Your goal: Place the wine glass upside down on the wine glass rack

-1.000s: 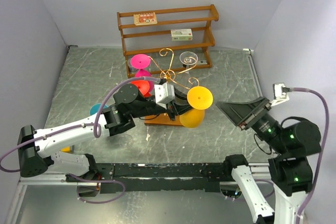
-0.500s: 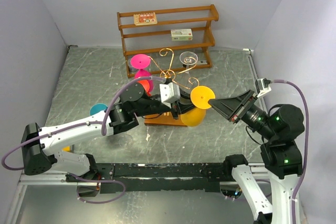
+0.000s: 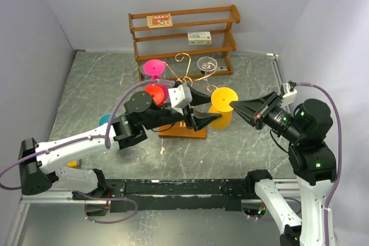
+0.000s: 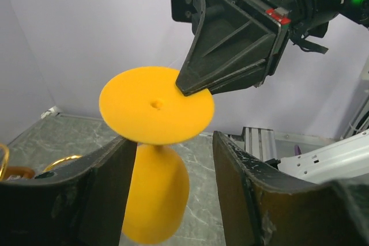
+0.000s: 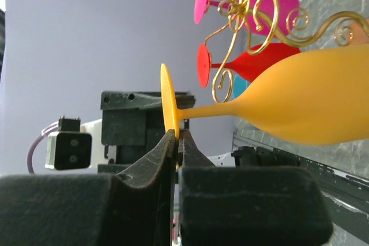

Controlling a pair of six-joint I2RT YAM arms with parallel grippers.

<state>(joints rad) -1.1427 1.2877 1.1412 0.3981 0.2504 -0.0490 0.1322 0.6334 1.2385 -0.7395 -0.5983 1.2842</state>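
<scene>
The orange wine glass (image 3: 223, 95) hangs foot up and bowl down, just right of the wine glass rack (image 3: 184, 59), a gold wire stand on a wooden base. My right gripper (image 3: 233, 105) is shut on the rim of the glass's round foot (image 5: 168, 105), pinched between both fingertips in the right wrist view. My left gripper (image 3: 212, 106) is open. Its fingers stand either side of the bowl (image 4: 155, 194) below the foot (image 4: 155, 105), with a gap showing at the right finger. The right gripper (image 4: 181, 87) touches the foot's edge from the right.
On the rack hang a pink glass (image 3: 153, 67), a red glass (image 3: 154, 93) and a clear glass (image 3: 206, 63). A brown three-tier shelf (image 3: 183, 30) with two small boxes stands at the back wall. A teal object (image 3: 105, 120) lies behind the left arm.
The right gripper came in from the right and shut on the foot's rim. The left gripper opened off the glass. The glass has turned with its foot more upward.
</scene>
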